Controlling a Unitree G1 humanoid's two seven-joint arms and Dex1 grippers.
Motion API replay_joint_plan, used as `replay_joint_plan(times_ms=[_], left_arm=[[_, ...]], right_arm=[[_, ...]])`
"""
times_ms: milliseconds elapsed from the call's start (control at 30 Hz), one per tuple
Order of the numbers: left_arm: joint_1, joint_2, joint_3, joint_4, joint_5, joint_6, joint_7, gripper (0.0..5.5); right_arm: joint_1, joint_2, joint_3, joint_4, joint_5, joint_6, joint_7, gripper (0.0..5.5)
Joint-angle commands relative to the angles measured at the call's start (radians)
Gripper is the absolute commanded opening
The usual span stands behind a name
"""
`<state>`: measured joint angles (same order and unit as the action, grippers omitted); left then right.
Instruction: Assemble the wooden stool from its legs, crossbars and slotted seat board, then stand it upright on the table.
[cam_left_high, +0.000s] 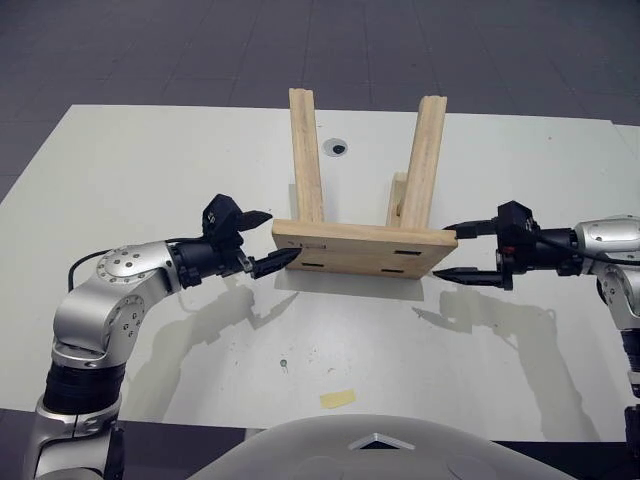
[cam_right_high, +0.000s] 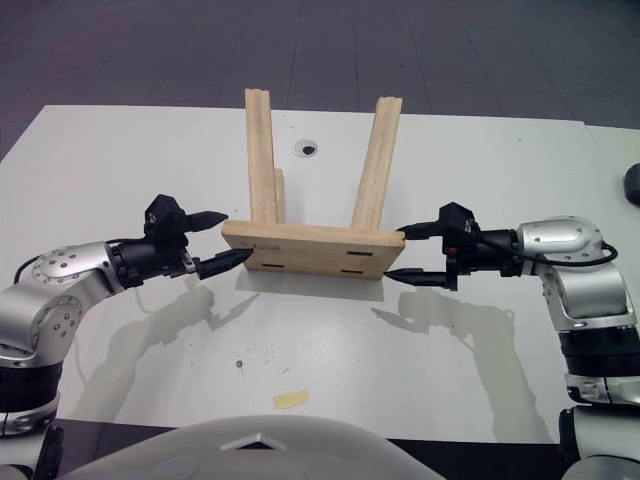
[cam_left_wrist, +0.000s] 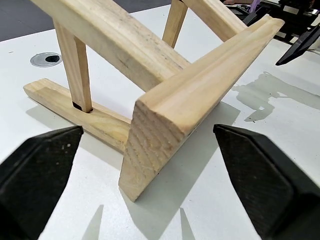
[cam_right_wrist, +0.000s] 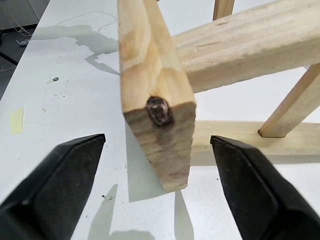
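Head camera: the stool (cam_left_high: 308, 150) lies on its side on the table (cam_left_high: 150, 160). The left gripper (cam_left_high: 282, 235) and right gripper (cam_left_high: 441, 251) gape beside its seat board (cam_left_high: 365, 250), one at each end. Left wrist camera: spread fingers (cam_left_wrist: 40, 175) flank a board end. Right wrist camera: likewise.

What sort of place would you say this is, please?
Likely a robotics lab or test room: white table with a cable grommet, dark tiled floor, wooden stool on its side.
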<state>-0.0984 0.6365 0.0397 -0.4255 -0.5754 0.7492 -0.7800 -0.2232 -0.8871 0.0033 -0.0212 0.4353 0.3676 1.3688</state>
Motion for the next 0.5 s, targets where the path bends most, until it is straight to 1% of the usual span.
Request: replay_joint_plan(times_ms=[33,300,367,433,500], left_arm=[[-0.011,-0.007,-0.010,-0.008,-0.025,-0.007,-0.015,4.00],[-0.006,0.003,0.009,-0.033,-0.068,0.017,-0.014,2.54],[-0.008,0.006,0.022,-0.042,-0.089,0.034,-0.011,2.42],[-0.012,0.017,0.031,-0.053,-0.110,0.059,-0.013,2.40],[-0.008,0.061,0.041,-0.101,-0.152,0.108,-0.043,2.40]], right_arm=[[-0.020,0.011,0.007,0.006,0.000,0.015,-0.010,3.12],[-0.018,0.011,0.008,0.007,-0.006,0.020,-0.021,1.70],[-0.018,0.013,0.010,-0.007,-0.001,0.033,-0.024,1.58],[-0.011,0.005,0.011,-0.034,0.001,0.046,-0.024,1.58],[0.019,-0.046,-0.009,-0.125,0.042,0.101,0.009,1.58]])
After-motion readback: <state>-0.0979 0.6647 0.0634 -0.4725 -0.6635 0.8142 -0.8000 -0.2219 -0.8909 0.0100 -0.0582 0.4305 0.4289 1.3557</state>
